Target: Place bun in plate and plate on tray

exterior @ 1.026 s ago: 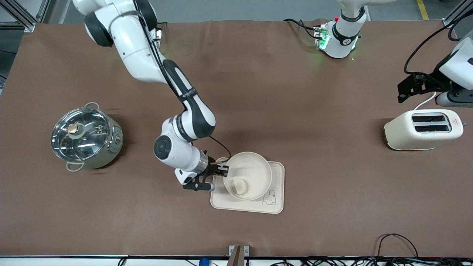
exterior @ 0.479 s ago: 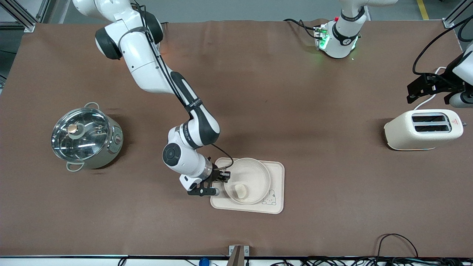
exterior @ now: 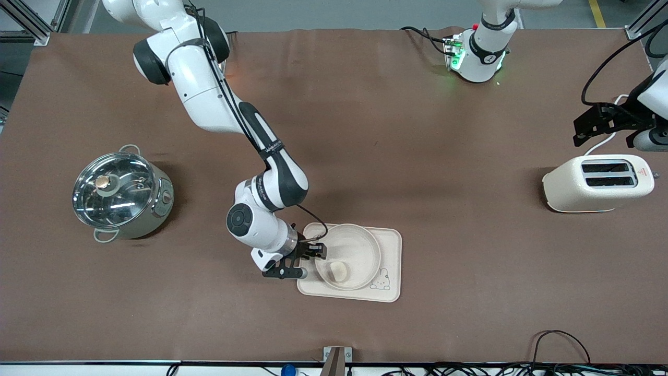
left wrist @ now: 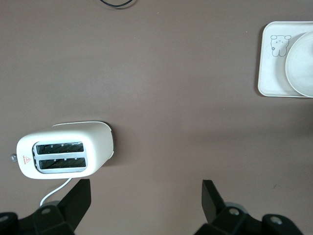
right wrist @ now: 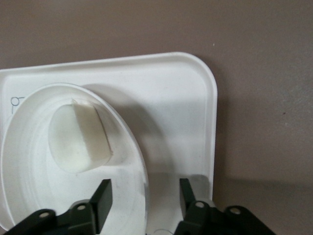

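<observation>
The round cream plate [exterior: 360, 243] rests on the cream rectangular tray [exterior: 391, 271] with the rabbit drawing. The small bun [exterior: 339, 271] lies in the plate. My right gripper [exterior: 317, 251] is low at the plate's edge toward the right arm's end. In the right wrist view it [right wrist: 144, 200] is open, one finger on each side of the plate's rim [right wrist: 134, 147], with the bun [right wrist: 80, 139] and the tray [right wrist: 181, 93] ahead. My left gripper [exterior: 584, 128] hangs open and empty [left wrist: 146, 200] over the table by the toaster.
A cream toaster [exterior: 597, 183] stands at the left arm's end and also shows in the left wrist view [left wrist: 63, 154]. A steel pot with a glass lid [exterior: 122, 196] stands at the right arm's end. Cables run along the table's near edge.
The plate with the bun has come down from a raised position onto the tray. The right gripper has come down with it. The left arm hardly moved.
</observation>
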Controlling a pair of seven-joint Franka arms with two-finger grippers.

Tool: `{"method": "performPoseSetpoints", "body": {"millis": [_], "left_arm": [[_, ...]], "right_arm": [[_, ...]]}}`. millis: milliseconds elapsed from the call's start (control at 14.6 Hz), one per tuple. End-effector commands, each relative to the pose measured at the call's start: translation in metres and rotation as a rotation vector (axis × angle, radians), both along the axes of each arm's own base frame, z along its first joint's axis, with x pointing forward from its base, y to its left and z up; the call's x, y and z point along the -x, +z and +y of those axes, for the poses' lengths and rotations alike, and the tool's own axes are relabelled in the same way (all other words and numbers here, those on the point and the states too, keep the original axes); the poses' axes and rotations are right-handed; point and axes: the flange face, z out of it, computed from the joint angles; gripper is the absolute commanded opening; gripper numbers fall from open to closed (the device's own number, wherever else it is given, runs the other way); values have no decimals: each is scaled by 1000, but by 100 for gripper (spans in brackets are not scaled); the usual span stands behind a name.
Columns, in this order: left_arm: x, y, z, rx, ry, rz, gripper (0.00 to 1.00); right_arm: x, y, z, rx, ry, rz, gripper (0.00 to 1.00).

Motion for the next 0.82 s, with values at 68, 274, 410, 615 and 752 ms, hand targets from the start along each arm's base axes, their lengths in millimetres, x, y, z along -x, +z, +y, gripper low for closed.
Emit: {"method": "performPoseSetpoints", "body": {"millis": [68, 274, 410, 615, 752], "left_arm": [[-4, 6, -5, 31, 8, -16, 100], [-5, 7, -6, 44, 2, -19, 100], [-6, 7, -1, 49, 6, -19, 100], [-5, 8, 0, 53, 6, -20, 100], [-5, 8, 1, 52, 6, -20, 100]], "right_arm": [[-26, 43, -39, -23, -42, -27, 100], [-31, 74, -79, 6, 2, -29, 100], [-35, 115, -131, 102, 69, 17, 100], [-19, 197, -187, 334, 130, 97, 100], [-3, 264, -236, 371, 111, 146, 100]]}}
